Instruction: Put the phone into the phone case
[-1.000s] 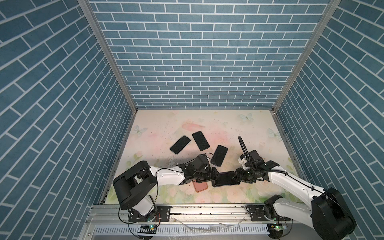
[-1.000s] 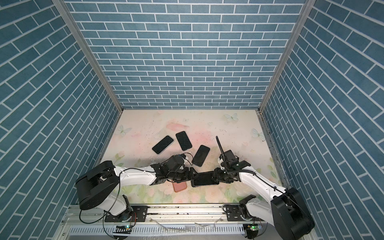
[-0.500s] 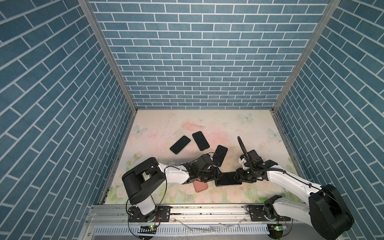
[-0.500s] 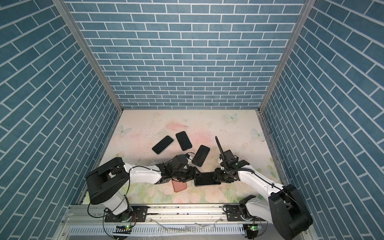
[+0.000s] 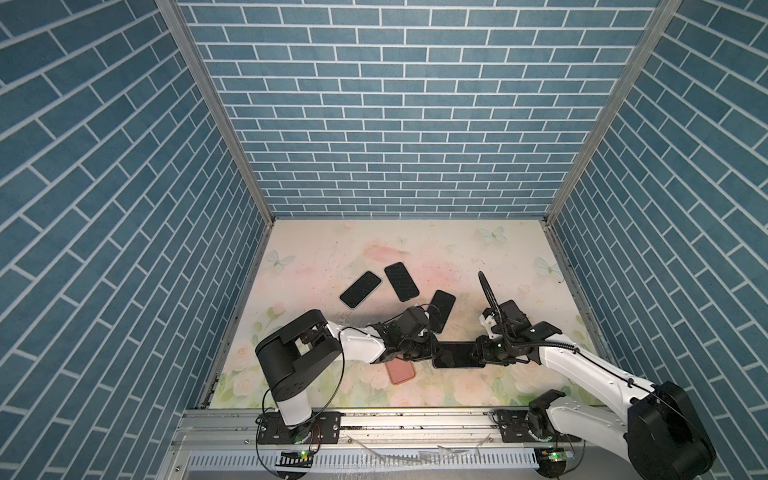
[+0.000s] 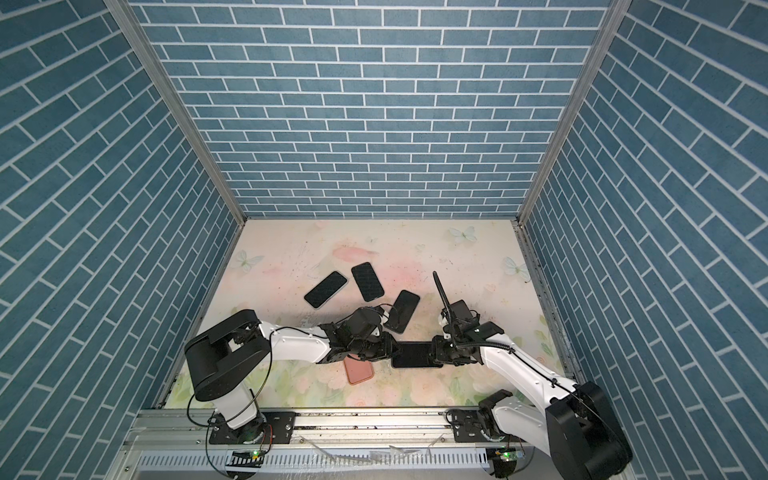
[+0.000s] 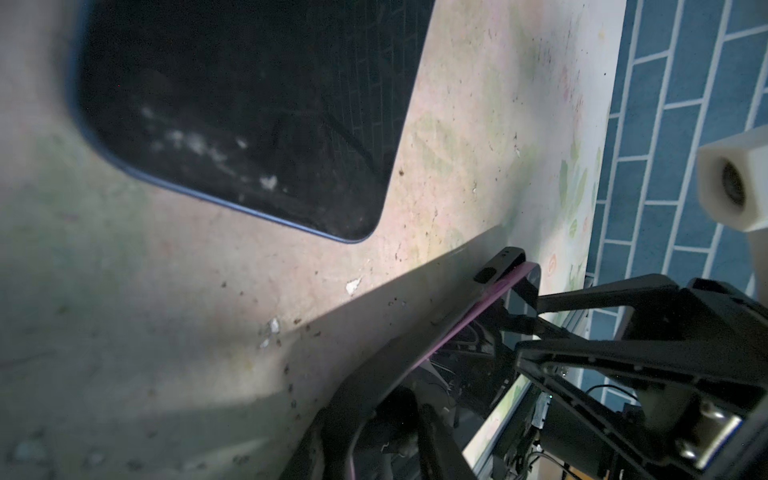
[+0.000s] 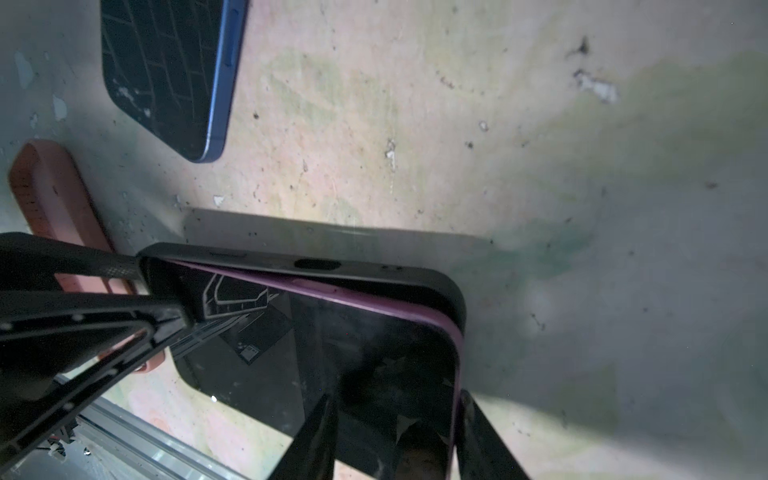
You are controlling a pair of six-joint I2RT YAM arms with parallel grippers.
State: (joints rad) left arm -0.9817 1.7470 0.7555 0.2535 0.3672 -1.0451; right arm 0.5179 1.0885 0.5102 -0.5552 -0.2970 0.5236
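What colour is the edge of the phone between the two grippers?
The phone's edge is purple; right wrist view shows it best.

You face a robotics lab test cell: blue brick-patterned panels [image 5: 399, 124] wall three sides of a floral-printed desk [image 5: 436, 249], metal posts [image 5: 220, 124] frame its far corners, and an aluminium rail [image 5: 415, 422] along its near edge carries two arm mounts [image 5: 299, 430].

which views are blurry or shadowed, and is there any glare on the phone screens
Left wrist view: the blue-edged phone is soft and dim, and a hard-edged shadow crosses the table. Right wrist view: the purple-edged phone shows reflections, no strong glare; the orange case is blurred. Both top views: sharp, evenly lit, walls splayed by the wide lens.
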